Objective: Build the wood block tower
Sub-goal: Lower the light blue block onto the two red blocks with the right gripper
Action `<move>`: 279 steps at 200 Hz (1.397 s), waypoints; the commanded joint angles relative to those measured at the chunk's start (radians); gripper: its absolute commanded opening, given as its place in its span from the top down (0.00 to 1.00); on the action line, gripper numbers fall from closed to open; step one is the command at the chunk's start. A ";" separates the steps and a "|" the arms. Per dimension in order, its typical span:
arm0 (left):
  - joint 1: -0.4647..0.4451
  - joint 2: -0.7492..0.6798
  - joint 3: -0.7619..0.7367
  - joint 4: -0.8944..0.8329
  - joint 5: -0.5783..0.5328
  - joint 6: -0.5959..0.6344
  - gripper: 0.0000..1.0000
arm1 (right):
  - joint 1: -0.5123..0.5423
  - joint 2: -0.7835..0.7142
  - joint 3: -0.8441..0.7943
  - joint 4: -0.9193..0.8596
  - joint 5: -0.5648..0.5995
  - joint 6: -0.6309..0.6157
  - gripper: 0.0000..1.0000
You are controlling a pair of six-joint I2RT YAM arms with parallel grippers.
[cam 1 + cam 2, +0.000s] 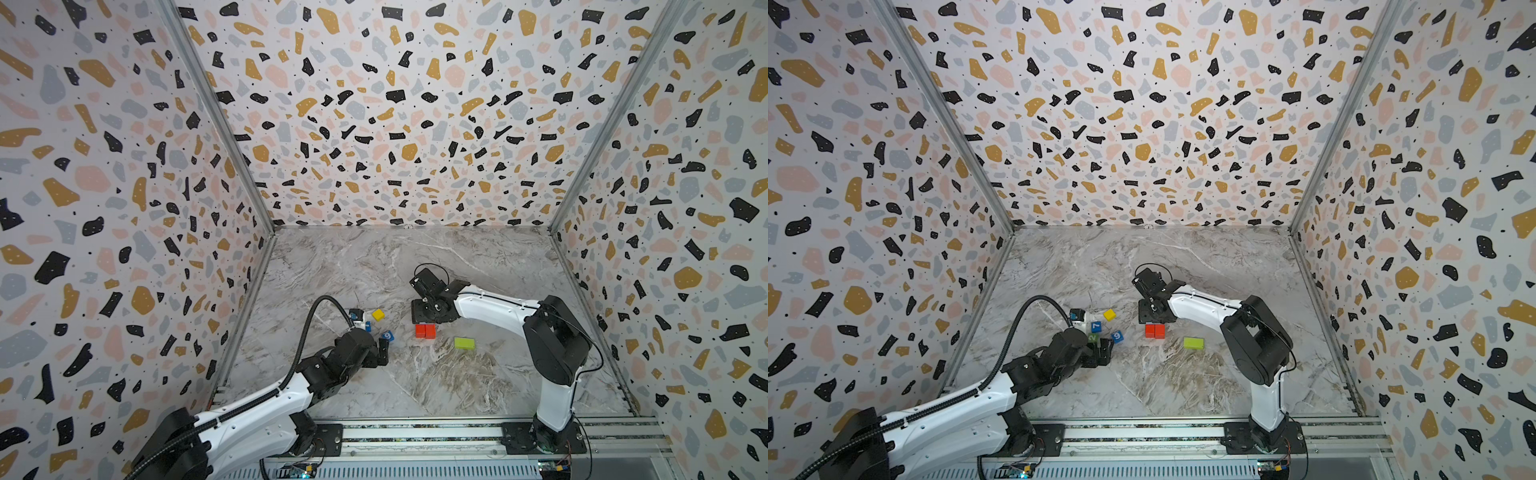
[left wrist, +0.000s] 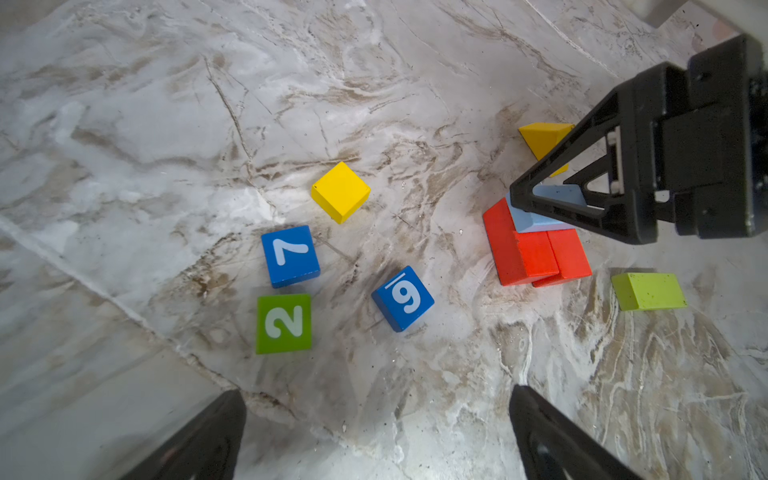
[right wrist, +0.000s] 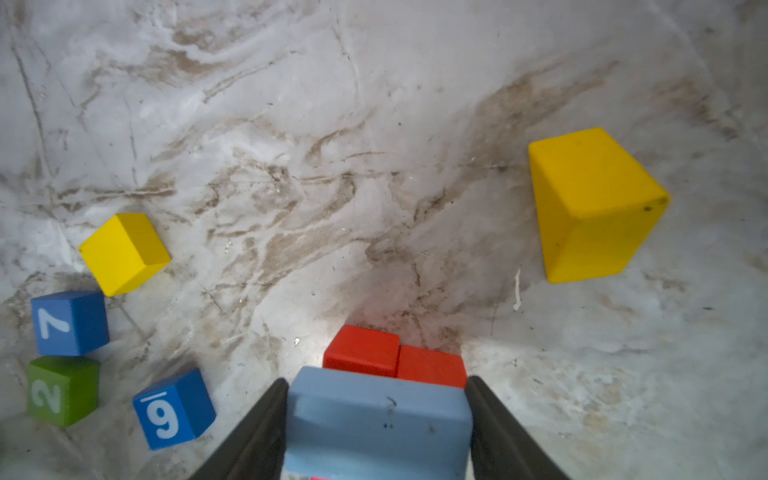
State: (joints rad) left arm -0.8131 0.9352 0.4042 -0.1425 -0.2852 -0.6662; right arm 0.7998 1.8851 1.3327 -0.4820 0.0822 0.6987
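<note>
On bench (image 1: 415,386), see two red bricks (image 3: 395,361) side by side, long axes parallel, pointing toward back wall (image 1: 395,124). Note light blue slab (image 3: 378,415) flat across them, right gripper (image 3: 376,382) opening around it. Note left gripper (image 2: 376,392) spread wide, empty, near blue 9 cube (image 2: 403,298).

The left arm (image 1: 257,411) reaches from its near base low across towards the middle, its forearm close to level. The left gripper (image 1: 384,349) points forward and down. Its jaws stand wide apart in the left wrist view, with nothing between them. The right arm (image 1: 494,305) rises upright from its base and bends sharply at the elbow. Its white forearm stretches leftwards to the centre, where the wrist turns down. The right gripper (image 1: 424,321) therefore points at the tabletop. In the right wrist view its two dark fingers (image 3: 266,428) are opening on opposite sides of a light blue slab (image 3: 378,415).
</note>
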 commanded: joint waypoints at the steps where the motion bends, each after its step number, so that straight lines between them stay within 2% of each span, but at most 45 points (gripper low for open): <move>1: 0.005 -0.004 0.002 0.013 -0.001 0.004 0.00 | 0.006 -0.004 0.038 -0.035 0.016 -0.008 0.30; 116: 0.005 0.034 0.067 -0.040 -0.026 0.001 0.00 | 0.005 -0.025 0.057 -0.069 0.055 -0.071 0.27; 144: 0.005 0.031 0.065 -0.039 -0.022 -0.010 0.00 | 0.006 -0.016 0.068 -0.065 0.053 -0.080 0.19; 169: 0.005 0.027 0.064 -0.043 -0.026 -0.012 0.00 | 0.010 0.001 0.082 -0.065 0.050 -0.085 0.17; 279: 0.005 0.028 0.048 -0.034 -0.029 -0.006 0.00 | 0.019 0.041 0.071 -0.069 0.078 -0.078 0.15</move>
State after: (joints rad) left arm -0.8131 0.9665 0.4423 -0.1886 -0.2974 -0.6727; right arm 0.8139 1.9373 1.3964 -0.5171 0.1322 0.6228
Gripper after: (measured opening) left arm 0.999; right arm 0.849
